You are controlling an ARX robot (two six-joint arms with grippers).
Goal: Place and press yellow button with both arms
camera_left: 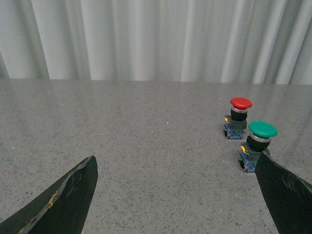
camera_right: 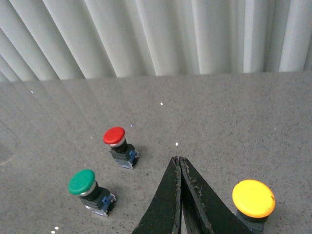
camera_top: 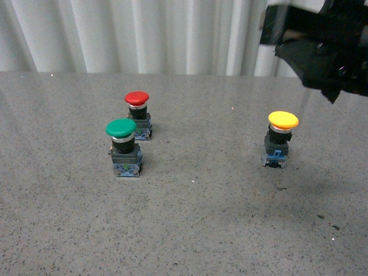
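While the yellow button [camera_top: 282,140] stands upright on the grey bench [camera_top: 195,230], nothing of the task looks done to me: no gripper holds it and nothing presses on its cap. From the right wrist camera I see my right gripper [camera_right: 178,161] with its two fingers pressed together at the tips, holding nothing. The yellow button is just beside it, a little to one side and lower, not touching. In the front view the right arm is only a dark mass in the upper corner, well above the button, so I cannot judge the height well.

My left gripper [camera_left: 175,195] is spread wide and empty. The green button [camera_left: 258,145] sits close against its one finger, maybe touching, and the red button [camera_left: 238,117] stands just behind the green one. The yellow button does not show in that view.

What is left, I think: to take the yellow button, place it, and press the cap with the other arm.
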